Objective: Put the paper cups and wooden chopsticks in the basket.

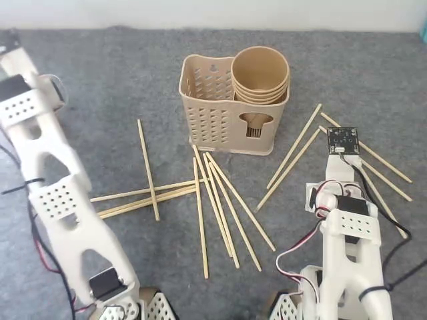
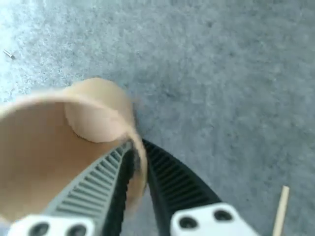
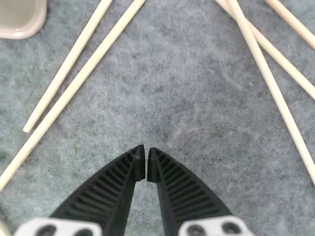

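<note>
The white plastic left arm (image 1: 57, 200) runs up the 9 o'clock side of the high view, and the frame cuts off its far end at 10 o'clock. In its wrist view the left gripper (image 2: 139, 150) is clenched on the thin wall of a tan paper cup (image 2: 44, 152), one ribbed finger inside and one outside. The cup is blurred and cut by the frame, and whether it touches the fuzzy grey carpet (image 1: 120, 73) is hard to tell.

Slim pale wooden chopsticks (image 1: 143, 197) lie scattered on the carpet from 7 to 6 o'clock of the basket (image 1: 207, 113), some crossing. The basket is beige perforated plastic and stands at 12 o'clock in the view. Its 3 o'clock compartment holds a stack of cups (image 1: 260, 70).

A slanting pair (image 1: 293, 157) lies at 4 o'clock of the basket. More sticks beyond are partly hidden by the right arm (image 1: 347, 220). The right gripper (image 3: 146, 160) is closed on nothing, its black ribbed tips almost meeting over bare carpet.
</note>
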{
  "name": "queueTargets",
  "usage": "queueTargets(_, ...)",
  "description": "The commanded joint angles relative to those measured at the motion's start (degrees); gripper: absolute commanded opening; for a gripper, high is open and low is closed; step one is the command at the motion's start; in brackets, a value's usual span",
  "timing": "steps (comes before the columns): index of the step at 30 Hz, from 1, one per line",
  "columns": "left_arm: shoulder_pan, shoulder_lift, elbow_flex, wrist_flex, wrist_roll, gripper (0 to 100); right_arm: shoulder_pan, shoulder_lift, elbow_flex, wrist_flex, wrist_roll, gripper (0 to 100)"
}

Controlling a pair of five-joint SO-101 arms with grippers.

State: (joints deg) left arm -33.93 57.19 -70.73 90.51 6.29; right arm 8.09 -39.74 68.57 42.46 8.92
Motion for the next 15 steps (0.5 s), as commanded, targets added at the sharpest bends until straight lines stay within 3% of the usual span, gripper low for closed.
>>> queueTargets(1, 1.4, -0.8, -11.0, 8.2, 0.1, 1, -0.4, -1.9, -0.6, -0.5, 1.0, 3.7)
queueTargets(7, 2.3, -4.3, -20.8, 10.2, 0.4, 1, -0.5, -1.8, -0.6, -0.6, 1.0, 3.7)
queueTargets(11, 3.4, -11.5, -19.9, 10.2, 0.6, 1, -0.5, -1.9, -0.6, -0.7, 1.0, 3.7)
queueTargets(15, 5.8, -21.2, -11.5, 10.2, 2.7, 1, -0.5, -1.9, -0.6, -0.7, 1.0, 3.7)
